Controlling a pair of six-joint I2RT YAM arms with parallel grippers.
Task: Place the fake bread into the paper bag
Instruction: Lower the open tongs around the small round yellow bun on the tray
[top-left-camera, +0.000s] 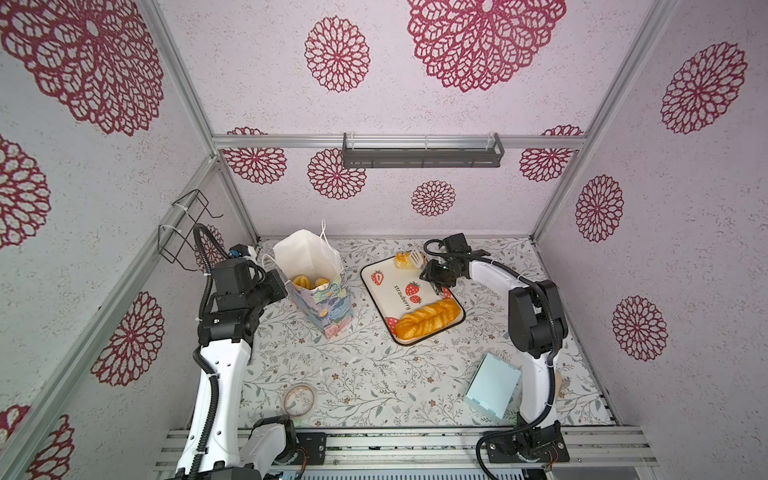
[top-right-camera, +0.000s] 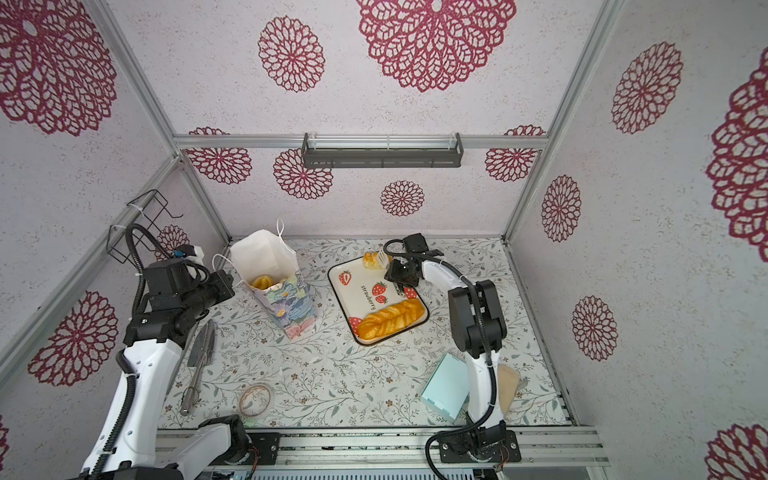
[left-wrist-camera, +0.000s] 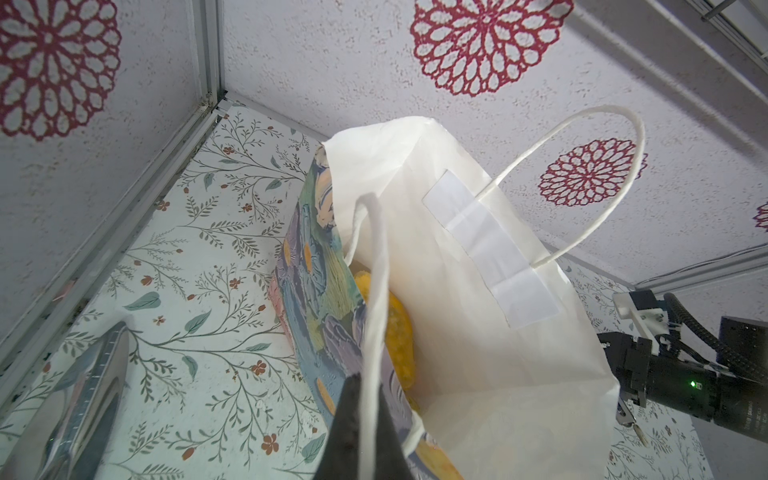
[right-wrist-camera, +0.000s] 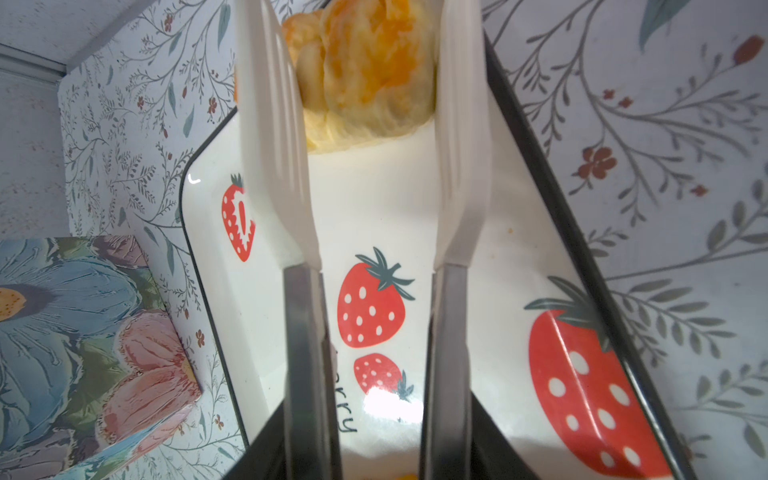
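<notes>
R gripper (top-left-camera: 427, 278) works at the far corner of the tray (top-left-camera: 388, 291), close to the back wall. Its white fingers (right-wrist-camera: 274, 124) bracket a small pastry (right-wrist-camera: 365, 75) w/ no gap showing on either side, but they don't pinch it yet, w/ the pastry's base on the tray. The braided loaf (top-left-camera: 428, 318) lies along the tray's near edge. Just left of the tray stands the paper bag (top-left-camera: 322, 309), upright, a narrow strip of table btwn them, mouth open, pastries (top-left-camera: 302, 281) at its bottom. L gripper (top-left-camera: 279, 287) is at the bag's left rim, fingers pressed together there by the string handle (left-wrist-camera: 376, 291); cannot tell if paper, string or both are caught. Most free room is the front-middle of the floral table (top-left-camera: 365, 374), btwn the tape roll (top-left-camera: 299, 400) and the pale blue box (top-left-camera: 492, 386), which sits just beside the R arm. Metal tools (top-right-camera: 201, 349) lie beside the L arm. The walls are pale w/ red rosette print, w/ a dark shelf (top-left-camera: 422, 156) on the back wall and a wire rack (top-left-camera: 187, 226) on the left.
</notes>
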